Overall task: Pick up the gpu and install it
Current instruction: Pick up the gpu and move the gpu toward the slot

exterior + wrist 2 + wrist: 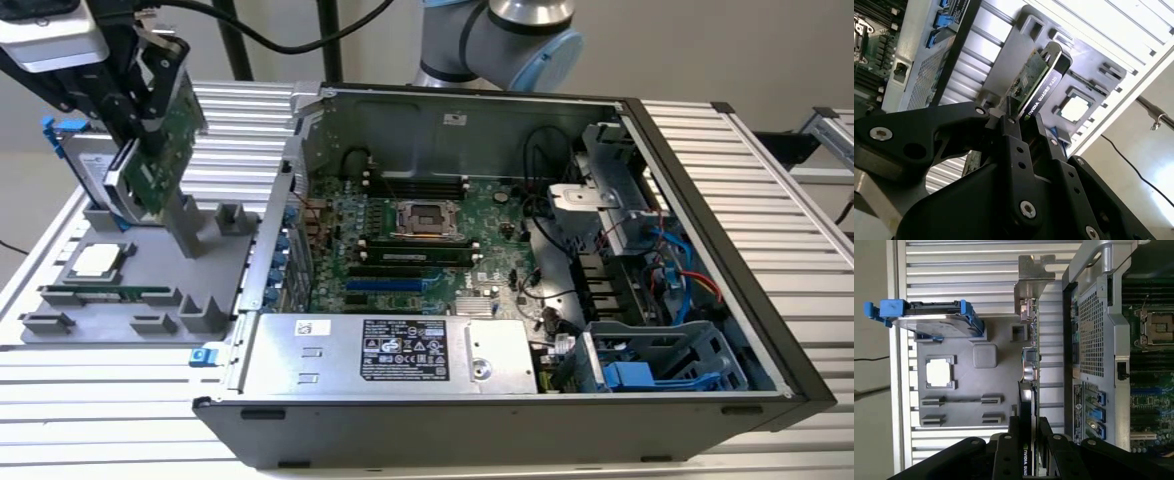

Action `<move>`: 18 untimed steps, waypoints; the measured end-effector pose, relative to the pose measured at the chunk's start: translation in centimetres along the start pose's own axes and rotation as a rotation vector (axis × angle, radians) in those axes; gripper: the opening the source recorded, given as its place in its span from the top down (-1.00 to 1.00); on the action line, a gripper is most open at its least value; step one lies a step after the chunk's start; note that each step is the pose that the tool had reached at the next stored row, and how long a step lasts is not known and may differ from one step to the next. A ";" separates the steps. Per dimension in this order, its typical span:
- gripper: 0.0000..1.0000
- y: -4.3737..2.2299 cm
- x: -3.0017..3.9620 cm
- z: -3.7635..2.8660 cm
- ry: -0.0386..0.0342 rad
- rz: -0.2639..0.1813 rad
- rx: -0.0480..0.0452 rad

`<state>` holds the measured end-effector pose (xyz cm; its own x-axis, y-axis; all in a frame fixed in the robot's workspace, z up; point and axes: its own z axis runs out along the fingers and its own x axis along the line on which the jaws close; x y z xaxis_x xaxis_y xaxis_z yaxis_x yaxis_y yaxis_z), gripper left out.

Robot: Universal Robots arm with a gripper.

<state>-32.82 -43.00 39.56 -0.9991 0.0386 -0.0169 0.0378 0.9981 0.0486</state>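
The gpu is a green card with a black cooler and a silver end bracket. It stands on edge over the grey holder tray at the exterior view's left, outside the open computer case. My gripper is shut on the card's upper edge from above. In both wrist views the black fingers clamp the gpu on both faces. Across the card the gripper is shut, with the bracket at the far end. Whether the card's lower edge touches the tray's posts I cannot tell.
On the tray are a silver hard drive in a blue frame, a processor chip and a memory stick. Inside the case, the motherboard has blue and black slots near the power supply. Ribbed metal table all around.
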 end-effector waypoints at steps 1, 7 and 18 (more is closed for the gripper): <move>1.00 0.00 0.00 -0.07 -0.0001 0.000 0.0000; 1.00 0.03 -0.01 -0.48 -0.0001 0.000 -0.0001; 1.00 0.06 -0.02 -1.19 0.0000 0.000 0.0000</move>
<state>-32.82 -43.00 40.75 -0.9991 0.0387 -0.0170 0.0378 0.9981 0.0486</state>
